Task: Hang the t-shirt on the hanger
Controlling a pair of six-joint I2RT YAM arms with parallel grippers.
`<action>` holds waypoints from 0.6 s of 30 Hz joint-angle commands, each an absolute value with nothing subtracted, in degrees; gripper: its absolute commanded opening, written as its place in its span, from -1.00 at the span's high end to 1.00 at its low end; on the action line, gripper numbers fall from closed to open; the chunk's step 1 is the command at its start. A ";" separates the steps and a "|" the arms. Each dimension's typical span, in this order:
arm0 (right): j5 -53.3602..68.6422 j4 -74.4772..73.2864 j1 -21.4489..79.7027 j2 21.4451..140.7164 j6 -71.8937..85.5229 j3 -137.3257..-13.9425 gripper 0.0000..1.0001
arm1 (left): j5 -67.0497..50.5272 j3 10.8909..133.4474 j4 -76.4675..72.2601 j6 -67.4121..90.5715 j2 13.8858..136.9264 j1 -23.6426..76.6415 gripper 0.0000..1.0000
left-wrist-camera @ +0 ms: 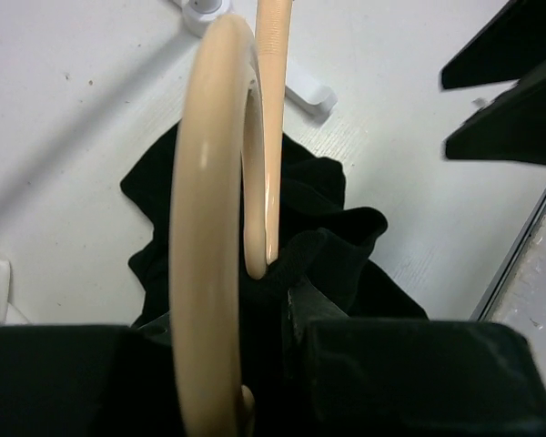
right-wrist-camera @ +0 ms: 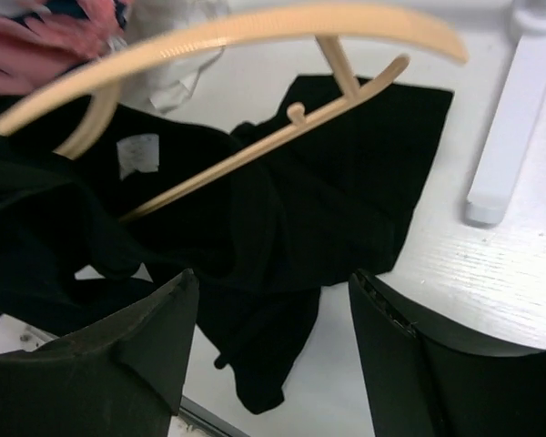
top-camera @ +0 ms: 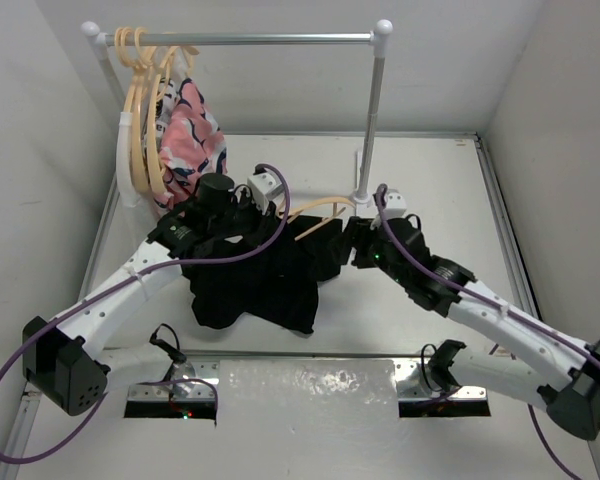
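The black t-shirt [top-camera: 255, 280] lies crumpled on the white table between the two arms. The cream hanger [top-camera: 315, 213] is held above its upper edge, its frame reaching right. My left gripper [top-camera: 242, 205] is shut on the hanger near its hook; in the left wrist view the hook [left-wrist-camera: 209, 228] fills the space between the jaws, with the t-shirt [left-wrist-camera: 328, 196] below. My right gripper [top-camera: 358, 245] is open and empty over the t-shirt's right side. In the right wrist view, the hanger [right-wrist-camera: 255, 32] hangs above the t-shirt [right-wrist-camera: 346, 173], whose white label [right-wrist-camera: 138, 153] shows.
A clothes rack stands at the back, with a bunch of cream hangers [top-camera: 140, 110] and a pink patterned garment [top-camera: 190, 130] at its left end. Its right pole [top-camera: 372, 110] and foot [right-wrist-camera: 510, 137] are close to my right gripper. White walls enclose the table.
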State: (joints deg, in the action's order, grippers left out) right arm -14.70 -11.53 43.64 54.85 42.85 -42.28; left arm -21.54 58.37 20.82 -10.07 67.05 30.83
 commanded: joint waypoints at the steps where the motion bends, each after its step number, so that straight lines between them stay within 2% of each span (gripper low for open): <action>1: -11.78 -3.25 43.77 59.30 44.48 -43.85 -0.28 | -21.18 59.85 15.91 -10.37 65.57 31.11 1.00; 6: -9.14 1.82 43.42 66.61 45.52 -44.65 -0.23 | -24.16 60.56 15.64 -11.24 65.48 31.11 1.00; 12: -5.02 7.73 41.40 76.01 43.33 -46.14 -0.16 | -21.36 59.68 16.52 -13.18 64.69 31.20 1.00; 18: 1.74 15.37 41.57 81.99 48.24 -43.69 -0.22 | -20.66 59.68 15.12 -11.43 64.95 31.11 1.00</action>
State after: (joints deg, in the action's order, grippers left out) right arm -3.36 7.03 41.39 80.84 45.15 -43.70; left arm -21.47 58.39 19.49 -12.12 66.96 30.83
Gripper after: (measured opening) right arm 0.603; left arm 0.134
